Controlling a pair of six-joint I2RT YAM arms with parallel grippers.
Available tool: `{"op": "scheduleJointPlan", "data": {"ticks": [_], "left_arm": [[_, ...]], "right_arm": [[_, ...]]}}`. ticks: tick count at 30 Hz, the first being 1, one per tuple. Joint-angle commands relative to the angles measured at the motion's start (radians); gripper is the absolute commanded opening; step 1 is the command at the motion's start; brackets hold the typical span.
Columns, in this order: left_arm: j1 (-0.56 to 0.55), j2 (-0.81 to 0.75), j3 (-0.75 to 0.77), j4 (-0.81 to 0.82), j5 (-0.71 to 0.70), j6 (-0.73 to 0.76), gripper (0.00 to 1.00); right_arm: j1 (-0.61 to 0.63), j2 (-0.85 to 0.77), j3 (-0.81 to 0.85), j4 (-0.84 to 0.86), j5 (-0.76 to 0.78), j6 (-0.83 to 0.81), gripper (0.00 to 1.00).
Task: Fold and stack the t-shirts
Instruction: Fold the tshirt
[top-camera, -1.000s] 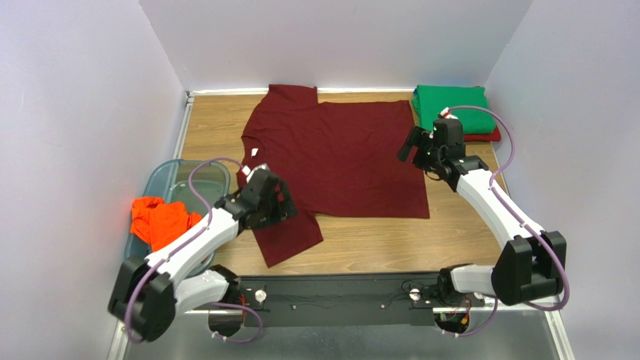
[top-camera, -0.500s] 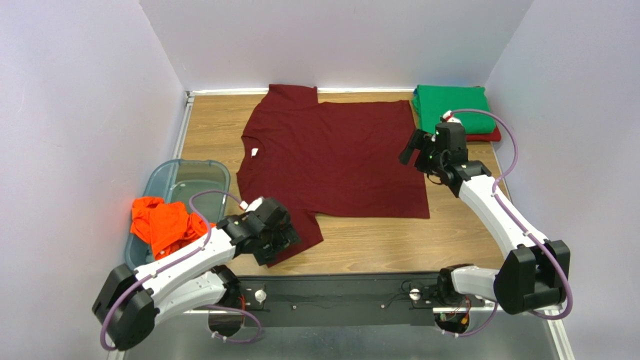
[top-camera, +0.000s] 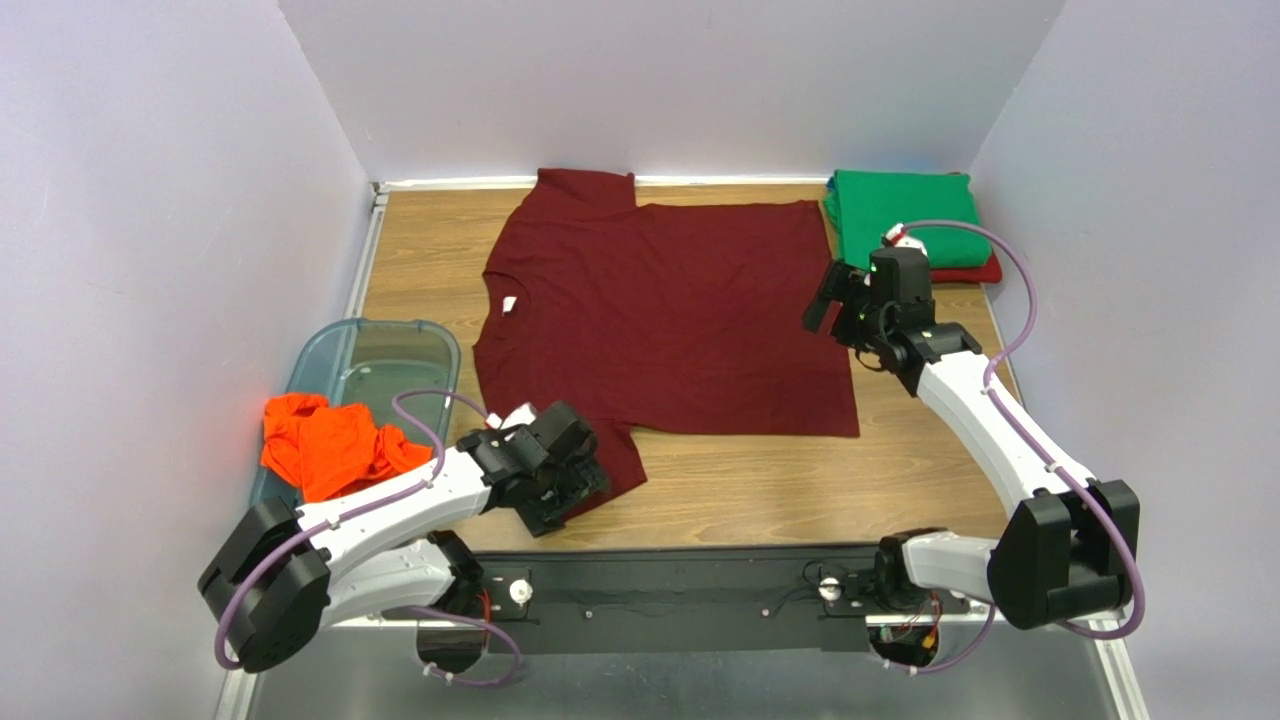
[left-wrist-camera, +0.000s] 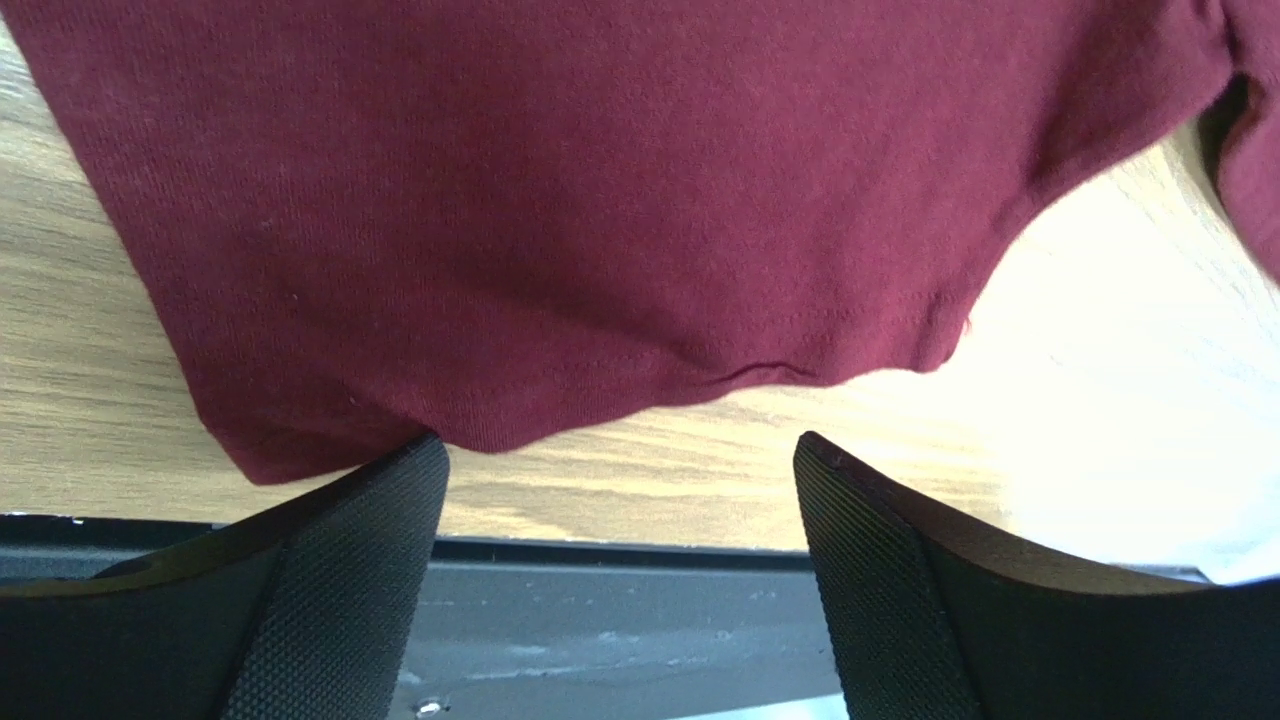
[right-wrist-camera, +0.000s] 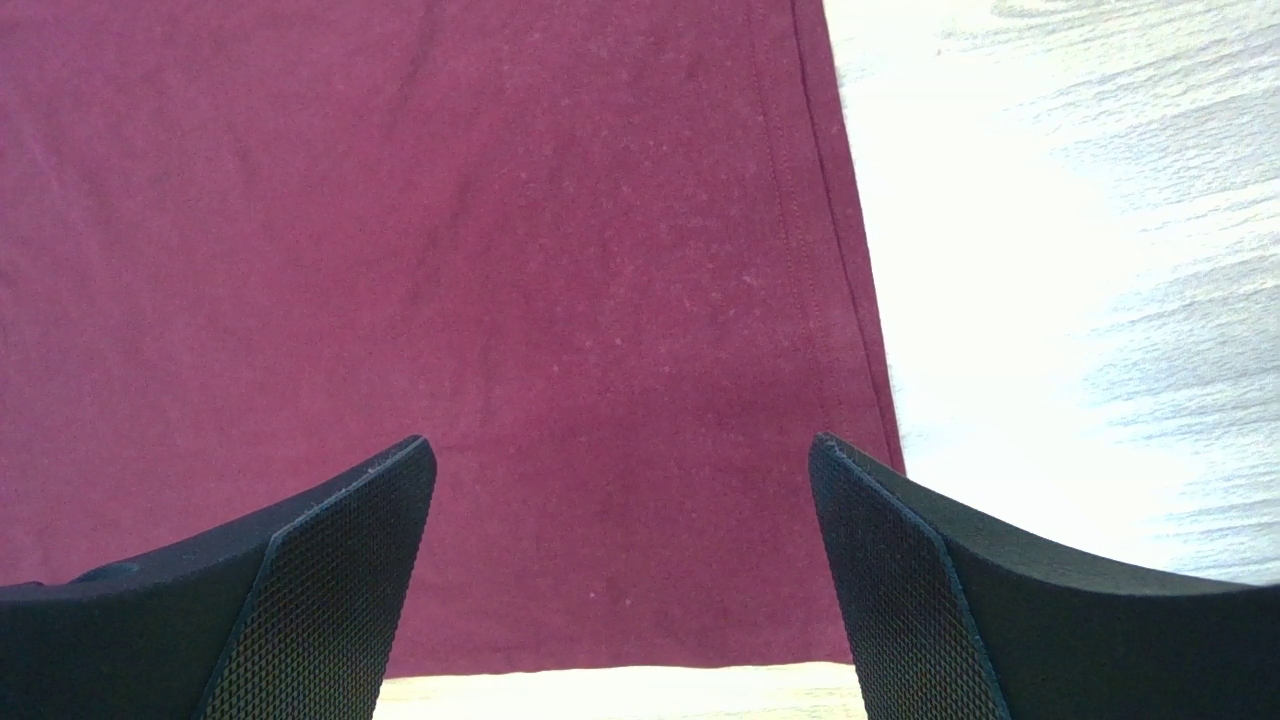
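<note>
A dark maroon t-shirt (top-camera: 676, 323) lies spread flat mid-table, its neck with a small white label (top-camera: 510, 305) to the left. My left gripper (top-camera: 568, 488) is low at the near sleeve's end. In the left wrist view the sleeve (left-wrist-camera: 601, 195) fills the top, and my left gripper (left-wrist-camera: 619, 510) stands open just short of its hem, with nothing between the fingers. My right gripper (top-camera: 828, 305) hovers open over the shirt's right hem. In the right wrist view the maroon cloth (right-wrist-camera: 451, 225) lies under my right gripper (right-wrist-camera: 621, 510). A folded green t-shirt (top-camera: 902, 210) rests on a red one (top-camera: 969, 273) at the back right.
A bright orange t-shirt (top-camera: 323, 446) is crumpled in a translucent bin (top-camera: 394, 348) at the left. The black base rail (top-camera: 676, 578) runs along the table's near edge, close below the left gripper. White walls enclose the table on three sides.
My left arm has drawn back from the collar area to the near sleeve's end and settled low there. The right arm has barely shifted.
</note>
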Motion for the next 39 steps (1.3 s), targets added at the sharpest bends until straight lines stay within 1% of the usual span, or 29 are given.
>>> {"op": "scheduleJointPlan", "data": {"ticks": [1, 2, 3, 5, 6, 7, 9, 10, 12, 14, 15, 18, 19, 21, 22, 24, 25, 30, 31, 32, 33, 34, 35, 36, 39], "left_arm": [[-0.007, 0.031, -0.005, -0.004, -0.071, -0.046, 0.89], [-0.007, 0.035, -0.006, -0.006, -0.074, -0.049, 0.86], [-0.007, 0.043, -0.006, -0.011, -0.065, -0.052, 0.86], [-0.007, 0.047, -0.016, -0.004, -0.061, -0.055, 0.77], [-0.007, 0.051, -0.019, 0.0, -0.059, -0.063, 0.76], [-0.007, 0.052, -0.023, 0.002, -0.058, -0.067, 0.69], [-0.007, 0.057, -0.029, 0.012, -0.056, -0.074, 0.68], [-0.007, 0.055, -0.035, 0.012, -0.055, -0.077, 0.63], [-0.008, 0.058, -0.04, 0.02, -0.056, -0.081, 0.6], [-0.007, 0.057, -0.048, 0.025, -0.058, -0.09, 0.6], [-0.005, 0.057, -0.051, 0.034, -0.058, -0.093, 0.52], [-0.004, 0.064, -0.062, 0.045, -0.056, -0.097, 0.47], [0.0, 0.064, -0.06, 0.045, -0.056, -0.097, 0.41], [0.003, 0.067, -0.059, 0.048, -0.061, -0.095, 0.4], [0.004, 0.07, -0.062, 0.052, -0.068, -0.094, 0.35], [0.01, 0.069, -0.069, 0.072, -0.074, -0.092, 0.34], [0.016, 0.069, -0.074, 0.078, -0.071, -0.09, 0.31], [0.047, 0.072, -0.091, 0.098, -0.061, -0.08, 0.3], [0.052, 0.077, -0.091, 0.098, -0.061, -0.077, 0.26], [0.055, 0.08, -0.088, 0.098, -0.059, -0.071, 0.25], [0.058, 0.081, -0.086, 0.098, -0.058, -0.069, 0.22], [0.062, 0.089, -0.082, 0.097, -0.055, -0.058, 0.1], [0.064, 0.092, -0.077, 0.094, -0.053, -0.058, 0.03], [0.066, 0.094, -0.072, 0.083, -0.053, -0.055, 0.0], [0.066, 0.092, -0.037, 0.04, -0.076, -0.044, 0.0]], "right_arm": [[-0.004, -0.029, -0.019, -0.012, 0.033, -0.02, 1.0], [-0.002, -0.033, -0.022, -0.012, 0.038, -0.02, 1.0], [-0.002, -0.037, -0.022, -0.012, 0.047, -0.02, 1.0], [-0.002, -0.041, -0.025, -0.012, 0.051, -0.02, 1.0], [-0.002, -0.043, -0.023, -0.012, 0.053, -0.02, 1.0], [-0.002, -0.041, -0.025, -0.012, 0.053, -0.018, 1.0], [-0.004, -0.04, -0.026, -0.012, 0.054, -0.018, 1.0], [-0.002, -0.038, -0.026, -0.012, 0.051, -0.018, 1.0], [-0.002, -0.038, -0.028, -0.013, 0.053, -0.02, 1.0], [-0.002, -0.04, -0.029, -0.012, 0.051, -0.017, 1.0], [-0.002, -0.038, -0.031, -0.012, 0.051, -0.017, 1.0], [-0.002, -0.04, -0.034, -0.012, 0.053, -0.015, 1.0], [-0.002, -0.038, -0.034, -0.012, 0.053, -0.015, 1.0], [-0.002, -0.037, -0.034, -0.012, 0.051, -0.015, 1.0], [-0.004, -0.037, -0.036, -0.012, 0.053, -0.015, 1.0], [-0.002, -0.032, -0.034, -0.01, 0.048, -0.015, 1.0], [-0.002, -0.032, -0.034, -0.012, 0.048, -0.015, 1.0], [-0.004, -0.027, -0.036, -0.012, 0.048, -0.015, 1.0], [-0.004, -0.027, -0.036, -0.012, 0.048, -0.013, 1.0], [-0.002, -0.029, -0.037, -0.012, 0.048, -0.013, 1.0], [-0.002, -0.027, -0.039, -0.012, 0.048, -0.013, 1.0], [-0.004, -0.029, -0.04, -0.012, 0.048, -0.013, 1.0], [-0.002, -0.029, -0.042, -0.012, 0.05, -0.013, 1.0], [-0.002, -0.03, -0.043, -0.012, 0.053, -0.012, 1.0], [-0.002, -0.041, -0.052, -0.013, 0.05, 0.0, 1.0]]}}
